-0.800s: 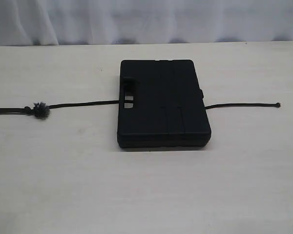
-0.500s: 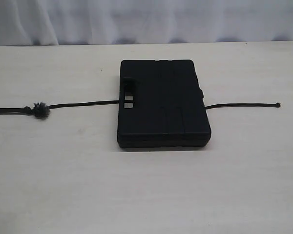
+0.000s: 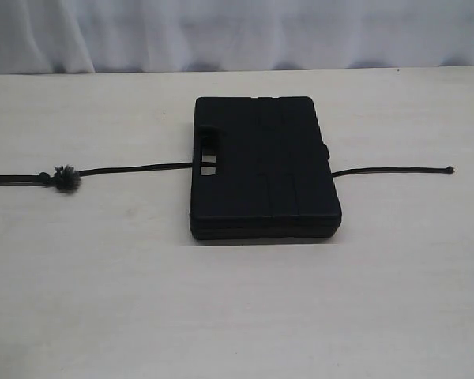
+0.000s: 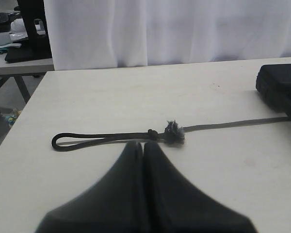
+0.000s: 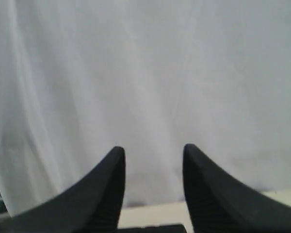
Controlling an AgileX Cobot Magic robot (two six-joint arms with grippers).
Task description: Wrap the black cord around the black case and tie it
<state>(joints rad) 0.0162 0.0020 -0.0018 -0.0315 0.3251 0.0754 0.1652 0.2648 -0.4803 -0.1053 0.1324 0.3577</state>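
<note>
The black case (image 3: 262,168) lies flat in the middle of the table with its handle cutout facing left. The black cord (image 3: 134,167) runs under it: the fuzzy grey knot (image 3: 65,178) lies far left and the small knotted tip (image 3: 449,170) far right. Neither gripper shows in the exterior view. In the left wrist view my left gripper (image 4: 143,144) is shut with nothing in it, its tips just short of the cord's folded loop (image 4: 102,140) and frayed knot (image 4: 174,132); a corner of the case (image 4: 281,87) shows beyond. My right gripper (image 5: 153,151) is open and empty, facing the curtain.
A white curtain (image 3: 237,31) hangs behind the light table (image 3: 237,308). The table's left edge (image 4: 19,131) drops off beside the cord's loop, with another desk and clutter (image 4: 19,29) beyond. A dark edge (image 5: 150,227) sits low between the right fingers.
A small dark shape at the lower right corner of the exterior view has left the frame. The case and cord have not moved.
</note>
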